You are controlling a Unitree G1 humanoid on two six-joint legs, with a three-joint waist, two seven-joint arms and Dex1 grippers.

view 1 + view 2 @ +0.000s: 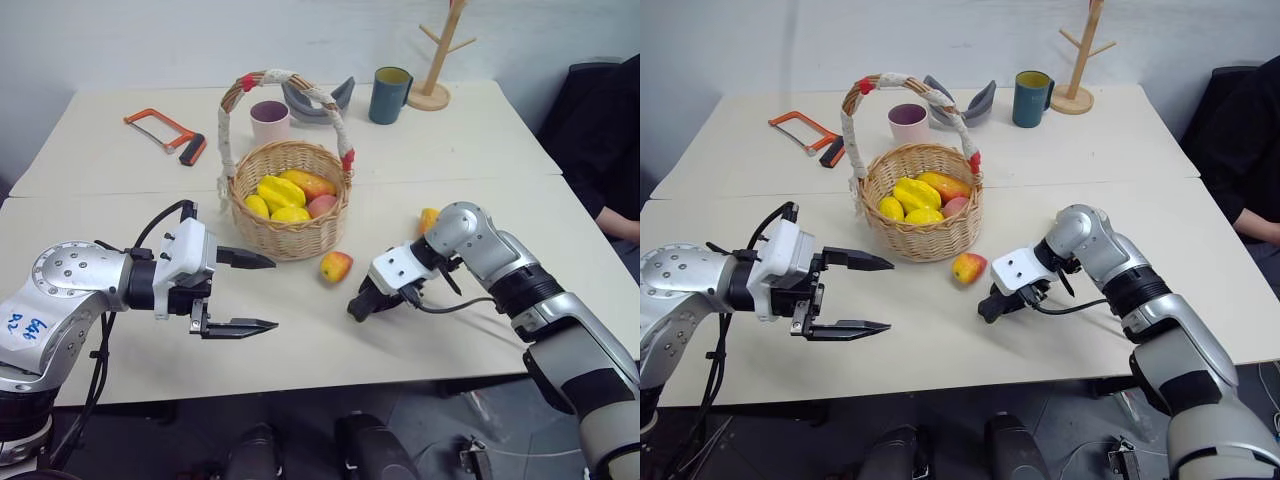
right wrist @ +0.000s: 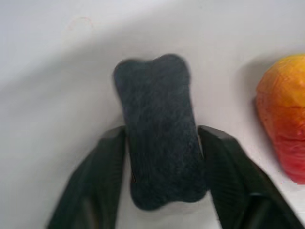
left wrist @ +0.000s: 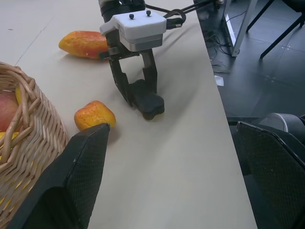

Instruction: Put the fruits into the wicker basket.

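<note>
The wicker basket (image 1: 290, 238) stands mid-table with several yellow and red fruits inside. A small yellow-red fruit (image 1: 335, 266) lies on the table just right of it. A longer orange mango-like fruit (image 1: 428, 220) lies further right, partly hidden behind my right arm. My right gripper (image 1: 362, 305) points down at the table, its two fingers pressed against the sides of a small black block (image 2: 159, 119), a little right of the small fruit. My left gripper (image 1: 258, 293) hovers open and empty to the left of the basket, pointing right.
Behind the basket stand a pink cup (image 1: 269, 120), a grey curved object (image 1: 315, 103), a teal mug (image 1: 390, 95) and a wooden mug tree (image 1: 435, 70). An orange hacksaw (image 1: 165, 133) lies at the back left. A person (image 1: 610, 150) sits at the right.
</note>
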